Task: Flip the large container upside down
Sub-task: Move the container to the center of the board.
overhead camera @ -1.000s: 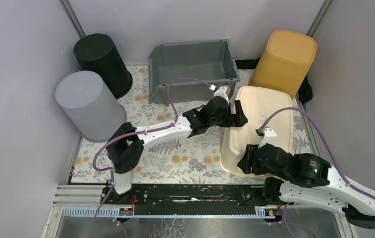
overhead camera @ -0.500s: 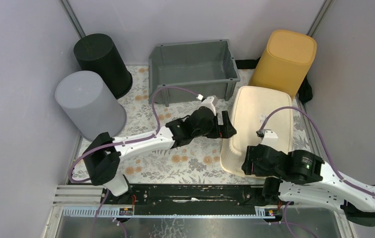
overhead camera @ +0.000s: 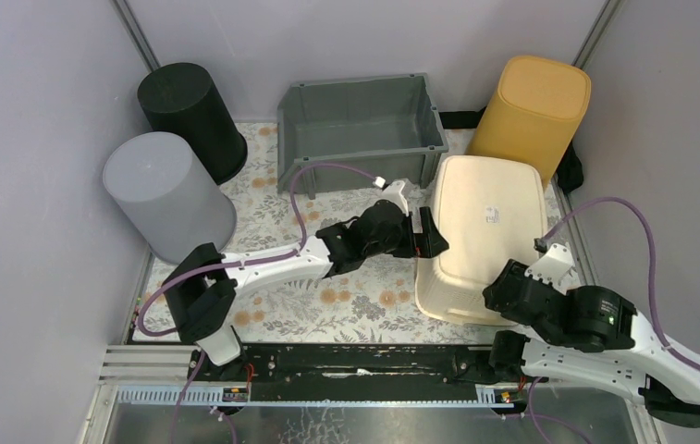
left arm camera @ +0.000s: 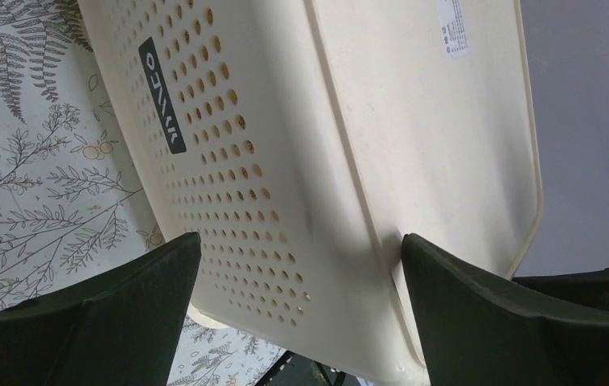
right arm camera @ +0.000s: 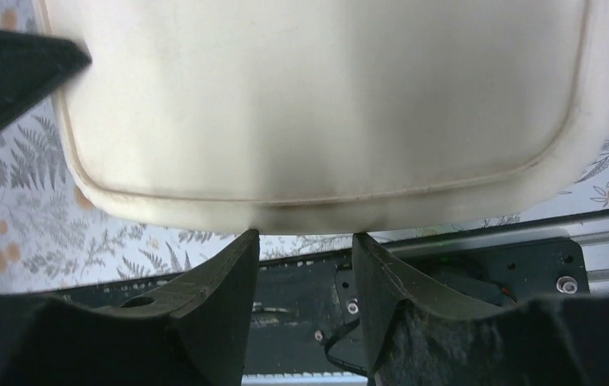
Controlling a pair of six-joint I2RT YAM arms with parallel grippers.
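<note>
The large cream container [overhead camera: 485,231] lies upside down on the right of the mat, its flat base with a small label facing up. Its perforated side fills the left wrist view [left arm camera: 228,161]. My left gripper [overhead camera: 427,235] is open right beside the container's left side, holding nothing. My right gripper [overhead camera: 505,298] is open at the container's near end; in the right wrist view [right arm camera: 305,241] its fingertips sit just under the container's rounded edge [right arm camera: 325,121], gripping nothing.
A grey open bin [overhead camera: 360,125] stands at the back centre. A yellow container [overhead camera: 535,106] stands upside down at the back right, a black cylinder [overhead camera: 189,106] and a grey cylinder [overhead camera: 165,194] at the left. The metal rail [overhead camera: 327,365] runs along the near edge.
The cream container has shifted slightly, still lying base up. My right gripper has drawn back right. My left gripper stays at its left side.
</note>
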